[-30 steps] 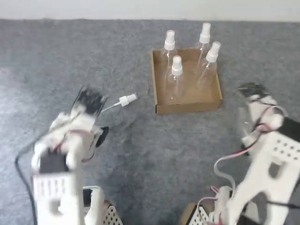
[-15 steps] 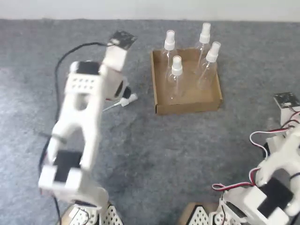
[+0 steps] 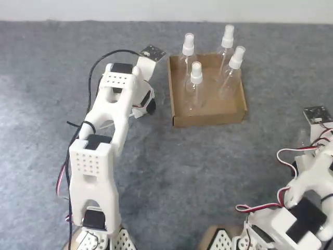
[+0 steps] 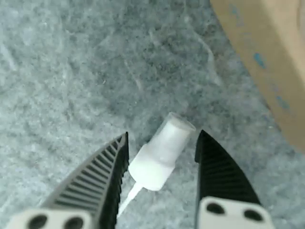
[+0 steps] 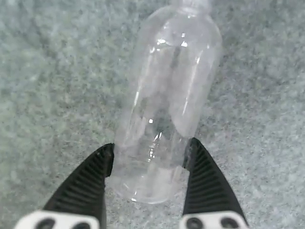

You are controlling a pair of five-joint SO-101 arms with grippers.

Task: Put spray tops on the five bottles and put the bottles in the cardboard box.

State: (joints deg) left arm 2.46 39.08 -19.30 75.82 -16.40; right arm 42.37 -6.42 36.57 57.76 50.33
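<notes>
A white spray top (image 4: pixel 161 151) lies on the grey carpet beside the cardboard box (image 3: pixel 177 94). My left gripper (image 4: pixel 162 143) is open around it, one finger on each side, apart from it. In the high view the left arm reaches out to the box's left side, with its gripper (image 3: pixel 144 105) low over the carpet. A clear bottle (image 5: pixel 167 105) without a top sits base-first in my right gripper (image 5: pixel 148 155), whose fingers press on its sides. This bottle (image 3: pixel 302 137) shows faintly at the right edge of the table. Several bottles with spray tops (image 3: pixel 196 73) stand in the box.
The box's brown wall (image 4: pixel 267 57) is close beside the left gripper. The right arm (image 3: pixel 312 172) stands at the table's right edge, with its cables trailing in front. Open carpet lies between the two arms and in front of the box.
The left arm swung from the front left out to the spray top beside the box and lowered over it. The right arm drew back to the right, taking the bottle with it.
</notes>
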